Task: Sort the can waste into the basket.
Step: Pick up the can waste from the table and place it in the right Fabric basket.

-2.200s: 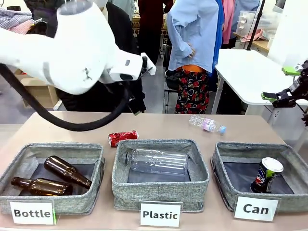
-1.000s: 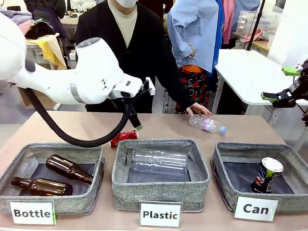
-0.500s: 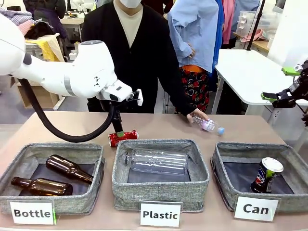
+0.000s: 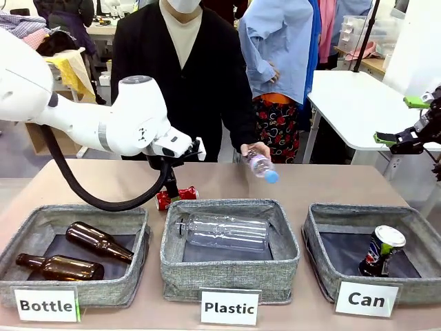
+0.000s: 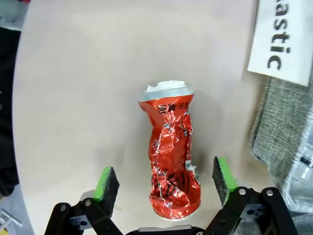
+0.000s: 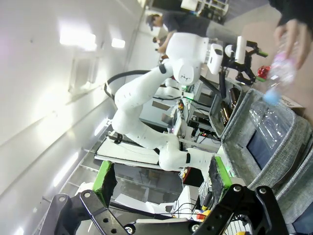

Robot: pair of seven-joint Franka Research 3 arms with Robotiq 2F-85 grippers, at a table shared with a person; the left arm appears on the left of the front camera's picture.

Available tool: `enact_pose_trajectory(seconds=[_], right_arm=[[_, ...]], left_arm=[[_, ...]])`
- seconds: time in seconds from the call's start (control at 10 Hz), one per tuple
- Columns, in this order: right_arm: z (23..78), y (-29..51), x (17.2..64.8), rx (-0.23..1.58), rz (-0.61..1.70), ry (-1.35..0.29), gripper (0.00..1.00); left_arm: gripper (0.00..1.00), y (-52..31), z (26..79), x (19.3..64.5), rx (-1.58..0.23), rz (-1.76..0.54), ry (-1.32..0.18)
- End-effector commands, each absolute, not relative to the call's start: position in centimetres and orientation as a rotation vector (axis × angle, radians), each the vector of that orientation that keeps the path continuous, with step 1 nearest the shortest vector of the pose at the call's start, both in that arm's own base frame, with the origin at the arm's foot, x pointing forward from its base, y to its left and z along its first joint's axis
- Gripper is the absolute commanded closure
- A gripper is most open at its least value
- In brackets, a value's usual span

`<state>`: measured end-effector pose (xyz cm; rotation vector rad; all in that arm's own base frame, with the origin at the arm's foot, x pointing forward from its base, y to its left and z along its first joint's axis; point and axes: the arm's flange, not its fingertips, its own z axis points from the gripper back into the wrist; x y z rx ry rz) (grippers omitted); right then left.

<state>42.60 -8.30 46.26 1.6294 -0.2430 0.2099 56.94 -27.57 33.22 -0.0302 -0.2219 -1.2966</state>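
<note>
red can [image 5: 171,161] lies on the worktop [image 5: 73,98] inside the spread left gripper [image 5: 165,175]; grasp pending: close, then carry to basket [image 4: 358,208].

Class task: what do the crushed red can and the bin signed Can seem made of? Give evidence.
The crushed red can looks like thin metal, probably aluminium, with a glossy finish: sharp shiny creases and a silver rim. The bin signed Can looks like matt grey woven fabric: the weave shows on its walls, and the lining is dark.
</note>
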Motion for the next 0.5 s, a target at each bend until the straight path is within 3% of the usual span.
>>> enact_pose_trajectory(seconds=[0.0, 0.4], right_arm=[[46.5, -8.5, 42.7, 1.632, 0.235, -0.255, 0.0], [46.5, -8.5, 42.7, 1.632, 0.235, -0.255, 0.0]], left_arm=[[0.0, -28.2, 32.5, 57.1, -0.009, -1.305, -0.181], [0.0, -18.6, 36.9, 55.9, -0.186, -1.287, -0.32]])
